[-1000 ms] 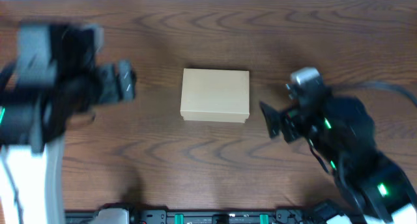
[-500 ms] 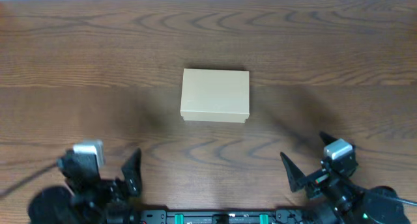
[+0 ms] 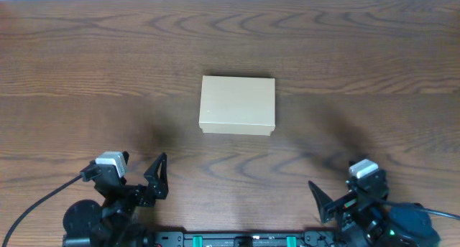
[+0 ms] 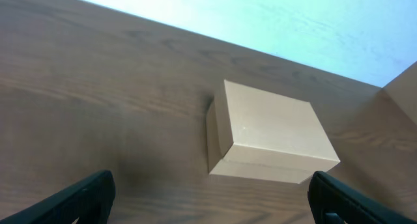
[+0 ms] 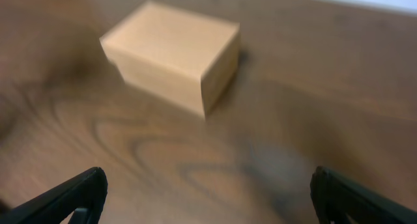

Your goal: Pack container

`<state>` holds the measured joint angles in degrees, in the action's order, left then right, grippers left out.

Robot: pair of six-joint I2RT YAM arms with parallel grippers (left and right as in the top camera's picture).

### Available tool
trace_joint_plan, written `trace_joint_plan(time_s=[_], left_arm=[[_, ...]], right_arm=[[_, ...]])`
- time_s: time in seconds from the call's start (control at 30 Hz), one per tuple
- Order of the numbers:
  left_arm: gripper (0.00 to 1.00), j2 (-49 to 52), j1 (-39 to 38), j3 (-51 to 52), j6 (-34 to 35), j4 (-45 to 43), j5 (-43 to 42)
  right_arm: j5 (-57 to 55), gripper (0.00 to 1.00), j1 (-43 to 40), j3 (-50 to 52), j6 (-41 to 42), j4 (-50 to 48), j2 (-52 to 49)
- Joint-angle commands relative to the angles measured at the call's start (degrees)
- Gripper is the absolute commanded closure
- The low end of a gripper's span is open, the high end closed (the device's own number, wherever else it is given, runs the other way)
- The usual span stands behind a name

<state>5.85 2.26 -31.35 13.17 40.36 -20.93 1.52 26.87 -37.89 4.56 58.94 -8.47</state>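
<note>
The container (image 3: 237, 105) is a plain light-tan cardboard box with its lid down, standing in the middle of the wooden table. It also shows in the left wrist view (image 4: 268, 134) and in the right wrist view (image 5: 171, 53). My left gripper (image 3: 154, 181) is open and empty at the near left edge, well short of the box. My right gripper (image 3: 323, 200) is open and empty at the near right edge. In both wrist views the spread fingertips frame bare wood, left (image 4: 208, 198) and right (image 5: 208, 195). No tape rolls are in view.
The dark wood-grain table (image 3: 374, 60) stretches all around the box. A black rail with green lights (image 3: 237, 240) runs along the near edge between the two arm bases. A pale wall lies beyond the far edge (image 4: 293, 22).
Both arms have drawn back from beside the box to the near edge of the table. The box has not moved.
</note>
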Motion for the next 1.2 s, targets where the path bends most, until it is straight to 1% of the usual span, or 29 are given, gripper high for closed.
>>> trace_joint_plan(time_s=[0.0, 0.1, 0.17, 0.3, 0.4, 0.47, 0.6, 0.77, 1.0, 1.17], left_arm=[[0.05, -0.24, 0.37, 0.15, 1.57, 1.07, 0.61], [0.04, -0.24, 0.37, 0.15, -0.37, 5.18, 3.76], [0.05, -0.24, 0.37, 0.28, -1.81, 5.51, 5.03], [0.05, -0.24, 0.37, 1.66, -14.34, 5.57, 5.03], [0.05, -0.24, 0.39, 4.63, -22.49, 5.49, 5.03], [0.05, -0.31, 0.39, 6.78, -25.00, 5.40, 5.11], [0.05, -1.03, 0.37, 11.08, -25.42, 2.97, 7.61], [0.05, -5.70, 0.35, 14.91, -25.42, 2.29, 10.91], [0.05, -5.64, 0.28, 17.86, -26.69, 2.29, 14.86], [0.04, -5.64, 0.28, 20.96, -27.61, 2.16, 15.85]], right_arm=[[0.20, 0.01, -0.44, 0.24, 0.74, 2.82, 0.22], [0.17, 0.01, -0.44, 0.26, 0.76, 3.39, 0.22], [0.17, 0.01, -0.44, 0.26, 0.76, 3.39, 0.22], [0.17, 0.01, -0.44, 0.26, 0.76, 3.39, 0.22], [0.17, 0.01, -0.44, 0.26, 0.76, 3.41, 0.22], [0.17, 0.01, -0.44, 0.26, 0.76, 3.39, 0.22], [0.17, 0.01, -0.44, 0.26, 0.76, 3.39, 0.22], [0.17, 0.01, -0.44, 0.26, 0.76, 3.39, 0.22], [0.17, 0.01, -0.44, 0.26, 0.76, 3.39, 0.22], [0.17, 0.01, -0.44, 0.26, 0.76, 3.39, 0.22]])
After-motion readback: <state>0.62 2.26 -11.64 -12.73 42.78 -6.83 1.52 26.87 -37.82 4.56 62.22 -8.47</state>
